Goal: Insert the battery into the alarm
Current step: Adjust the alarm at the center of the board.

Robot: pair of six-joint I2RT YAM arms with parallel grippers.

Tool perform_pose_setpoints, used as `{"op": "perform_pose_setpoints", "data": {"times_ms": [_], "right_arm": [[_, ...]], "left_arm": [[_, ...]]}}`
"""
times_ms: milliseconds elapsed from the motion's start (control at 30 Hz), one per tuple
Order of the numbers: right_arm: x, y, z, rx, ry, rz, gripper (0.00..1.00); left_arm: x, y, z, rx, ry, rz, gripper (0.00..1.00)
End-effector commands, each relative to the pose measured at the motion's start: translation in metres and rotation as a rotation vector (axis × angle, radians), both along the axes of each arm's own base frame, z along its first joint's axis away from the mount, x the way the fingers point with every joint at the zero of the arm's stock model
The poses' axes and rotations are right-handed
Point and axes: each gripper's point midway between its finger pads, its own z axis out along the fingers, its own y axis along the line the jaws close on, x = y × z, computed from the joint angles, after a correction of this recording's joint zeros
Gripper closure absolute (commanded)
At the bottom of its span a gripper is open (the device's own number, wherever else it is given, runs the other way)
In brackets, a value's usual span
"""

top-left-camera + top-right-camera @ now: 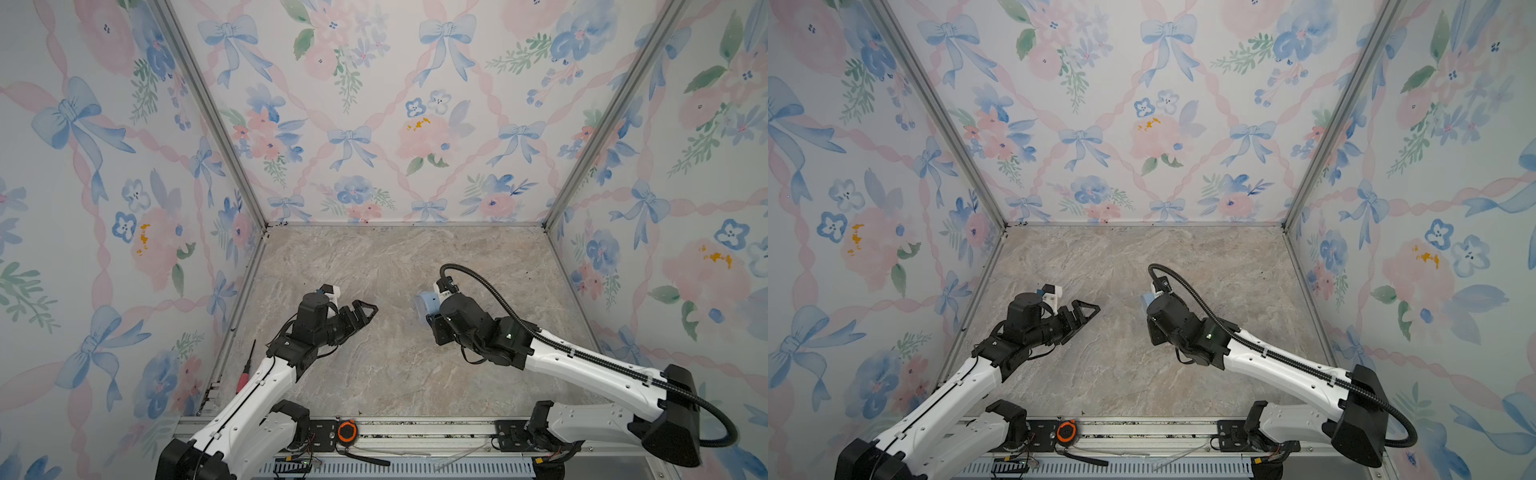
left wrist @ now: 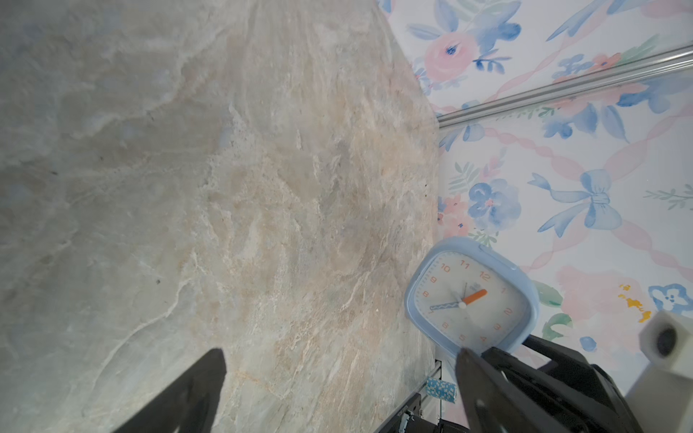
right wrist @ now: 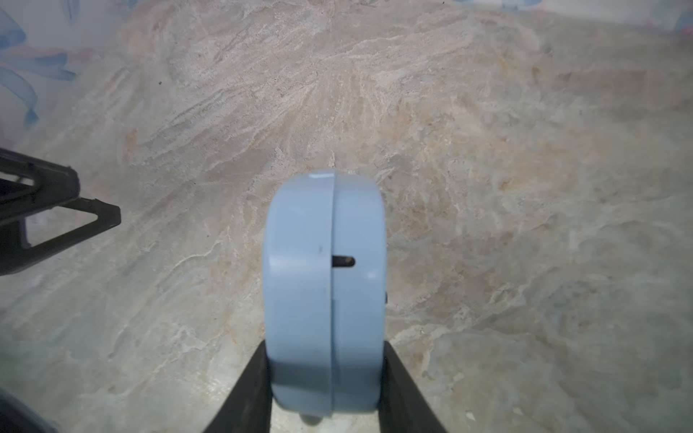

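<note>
Right wrist view gives you the alarm (image 3: 324, 292) edge-on, pinched across its front and back by the right gripper (image 3: 324, 348). In both top views it sits right of centre above the tabletop (image 1: 395, 257), half hidden behind that wrist; you cannot tell whether it touches the surface. Your left gripper (image 1: 368, 313) stands spread wide, holding nothing, apart from the alarm, which faces that arm's wrist camera front-on.
</note>
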Motion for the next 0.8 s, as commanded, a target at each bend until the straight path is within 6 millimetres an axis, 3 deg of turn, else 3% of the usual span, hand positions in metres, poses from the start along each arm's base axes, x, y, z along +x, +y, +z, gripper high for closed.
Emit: {"op": "perform_pose_setpoints", "data": {"times_ms": [0,133,300,533,767], "right_arm": [[-0.017,0.012,-0.001,0.283,0.234,-0.033,1.00],[-0.022,0.016,-0.006,0.441,0.382,-0.068,1.00],[-0.030,0.030,-0.011,0.577,0.470,-0.056,1.00],[-0.035,0.046,-0.040,0.614,0.590,-0.042,1.00],[-0.033,0.056,-0.069,0.588,0.635,-0.053,1.00]], "left_arm": [[0.005,0.013,0.013,0.008,-0.136,0.066,0.02],[0.002,0.007,0.001,-0.102,-0.087,0.037,0.02],[-0.003,-0.012,-0.019,-0.111,0.003,-0.086,0.04],[-0.004,-0.020,-0.013,-0.105,-0.007,-0.137,0.06],[-0.010,-0.024,-0.025,-0.092,0.022,-0.151,0.07]]}}
